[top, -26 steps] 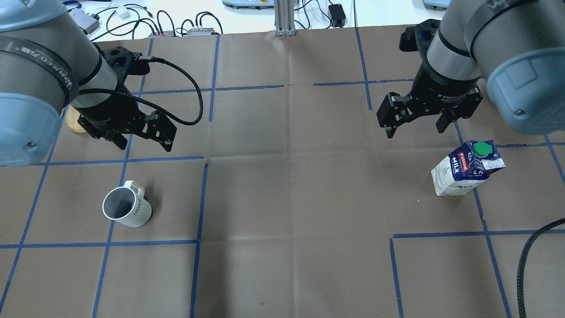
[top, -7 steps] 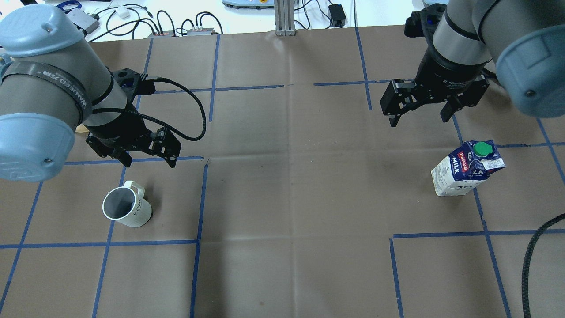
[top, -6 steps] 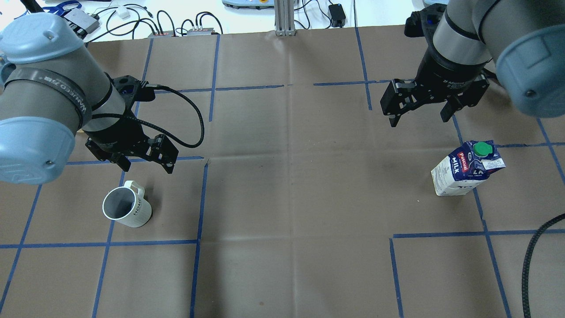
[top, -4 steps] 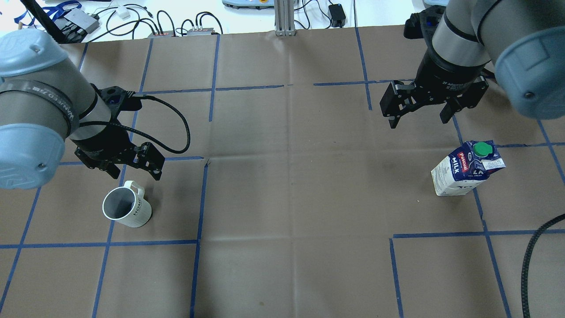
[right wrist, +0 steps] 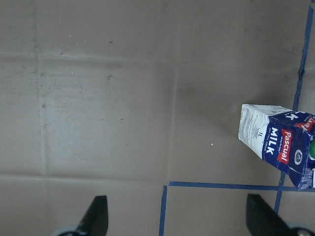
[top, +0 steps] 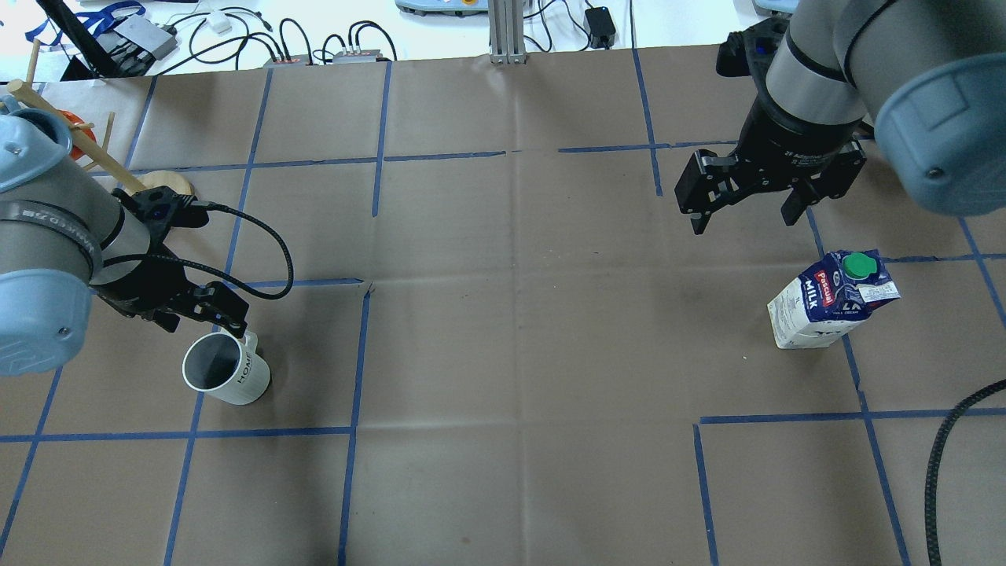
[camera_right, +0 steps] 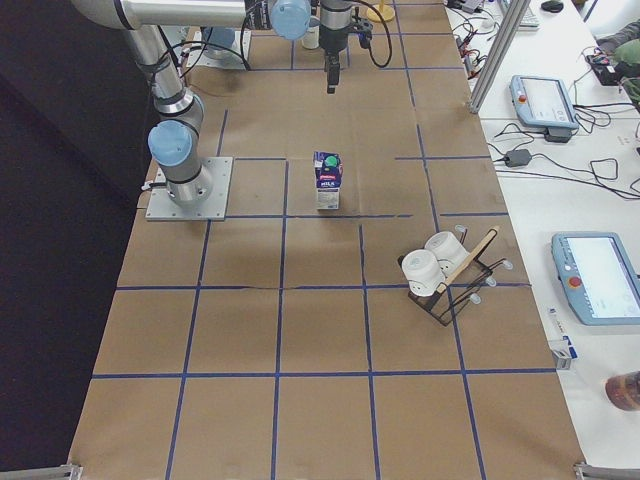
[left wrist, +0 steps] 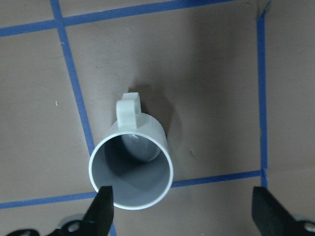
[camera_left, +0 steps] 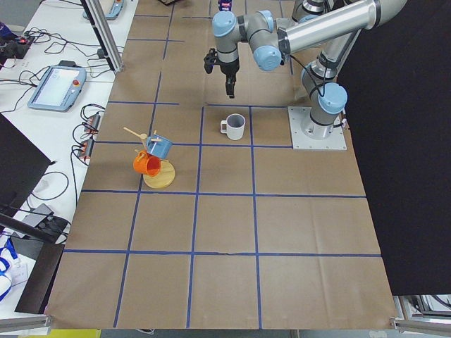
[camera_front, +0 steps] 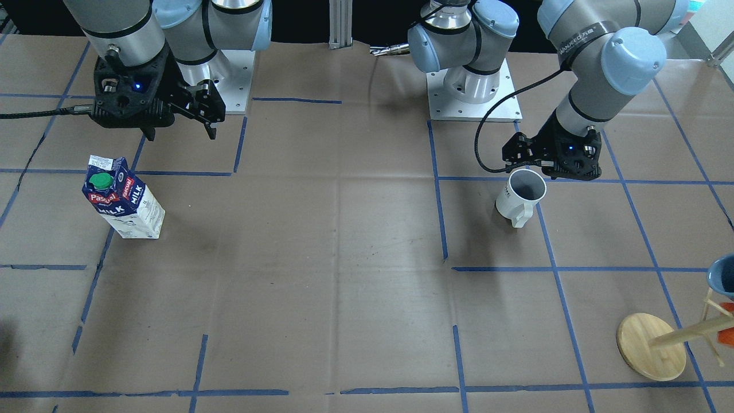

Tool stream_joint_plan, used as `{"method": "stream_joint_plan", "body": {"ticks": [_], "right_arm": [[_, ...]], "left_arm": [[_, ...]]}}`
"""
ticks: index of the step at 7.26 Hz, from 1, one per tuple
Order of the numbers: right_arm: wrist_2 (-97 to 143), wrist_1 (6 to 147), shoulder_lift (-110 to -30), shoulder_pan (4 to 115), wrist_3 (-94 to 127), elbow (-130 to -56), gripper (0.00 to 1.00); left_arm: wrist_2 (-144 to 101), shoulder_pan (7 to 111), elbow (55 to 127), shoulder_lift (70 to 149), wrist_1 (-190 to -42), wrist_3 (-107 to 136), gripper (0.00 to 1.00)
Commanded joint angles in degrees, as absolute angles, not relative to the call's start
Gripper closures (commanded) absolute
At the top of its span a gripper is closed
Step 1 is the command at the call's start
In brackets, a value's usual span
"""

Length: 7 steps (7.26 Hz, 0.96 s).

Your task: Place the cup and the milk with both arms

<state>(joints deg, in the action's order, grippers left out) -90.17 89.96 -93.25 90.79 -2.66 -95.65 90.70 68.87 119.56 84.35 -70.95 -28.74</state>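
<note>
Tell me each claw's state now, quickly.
Left claw: open, empty, over the white mug.
Right claw: open, empty, clear of the milk carton.

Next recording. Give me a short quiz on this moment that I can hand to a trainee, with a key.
1. True or false: the left gripper is shut on the cup.
2. Pick one. The milk is: A) lying on its side; B) standing upright, untouched; C) held in the air.
3. Short answer: which is closer to its item, the left gripper to the cup or the right gripper to the milk?

Key: 1 false, its jaws are open and it hangs just over the cup. 2 B. 3 the left gripper; the right gripper is well short of the milk.
</note>
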Motion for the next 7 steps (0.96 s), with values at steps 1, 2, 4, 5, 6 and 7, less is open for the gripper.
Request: {"method": "stream_joint_plan", "body": {"ticks": [1,2,4,5,6,7], "right_arm": [[-90.18,90.0,-93.25,90.79,-2.72,-95.71,0.0],[-90.18,90.0,-93.25,90.79,-2.72,-95.71,0.0],[-90.18,89.91,-93.25,90.79,-2.72,-95.71,0.0],[-90.18,89.83,-93.25,90.79,-2.72,-95.71,0.0],[-90.18,89.74,-93.25,90.79,-2.72,-95.71,0.0],[-90.18,89.65,-93.25,90.79,-2.81,-95.8,0.0]], "left_arm": [[90.7,64.96,122.94,84.46,-64.56,-32.69,0.0],[90.7,64.69,125.22,84.72,-59.55,-34.7,0.01],[90.88,63.2,127.35,85.51,-55.91,-35.15,0.01],[90.79,61.63,127.35,86.56,-55.9,-36.64,0.01],[90.62,60.39,127.35,88.14,-55.55,-38.04,0.01],[90.62,60.38,127.7,88.59,-55.46,-37.8,0.03]]}}
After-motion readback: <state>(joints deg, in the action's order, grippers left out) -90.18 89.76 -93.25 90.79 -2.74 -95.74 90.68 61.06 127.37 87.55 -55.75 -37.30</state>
